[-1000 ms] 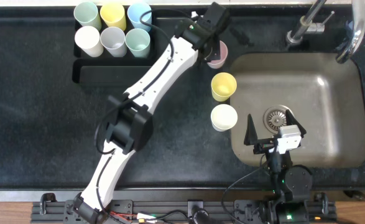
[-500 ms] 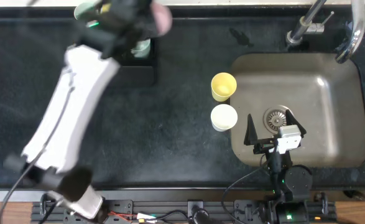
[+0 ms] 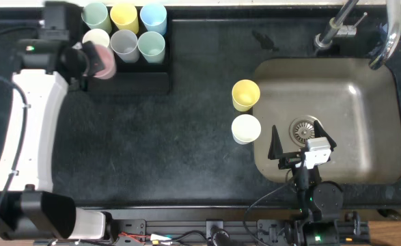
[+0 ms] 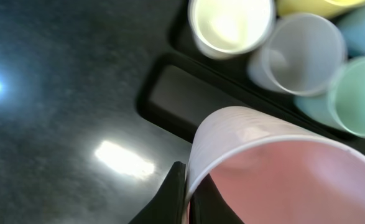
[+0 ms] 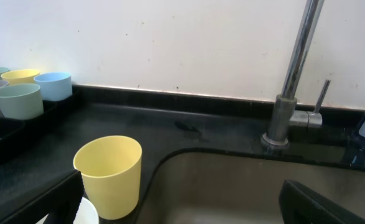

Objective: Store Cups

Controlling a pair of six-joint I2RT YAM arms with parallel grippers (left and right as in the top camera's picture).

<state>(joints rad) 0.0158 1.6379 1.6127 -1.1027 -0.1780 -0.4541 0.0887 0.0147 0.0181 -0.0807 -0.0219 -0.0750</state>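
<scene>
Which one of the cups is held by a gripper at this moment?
The pink cup, pinched at its rim by the left gripper. All others stand free, in the tray or beside the sink.

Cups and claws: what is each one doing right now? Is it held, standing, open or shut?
pink cup: lifted and tilted, pinched at its rim
left claw: shut on the pink cup, by the tray
tray: on the counter, one long slot bare
six tray cups: upright, mouths up
yellow cup: upright on the counter beside the sink
white cup: upright beside it
right claw: open, holding nothing
</scene>
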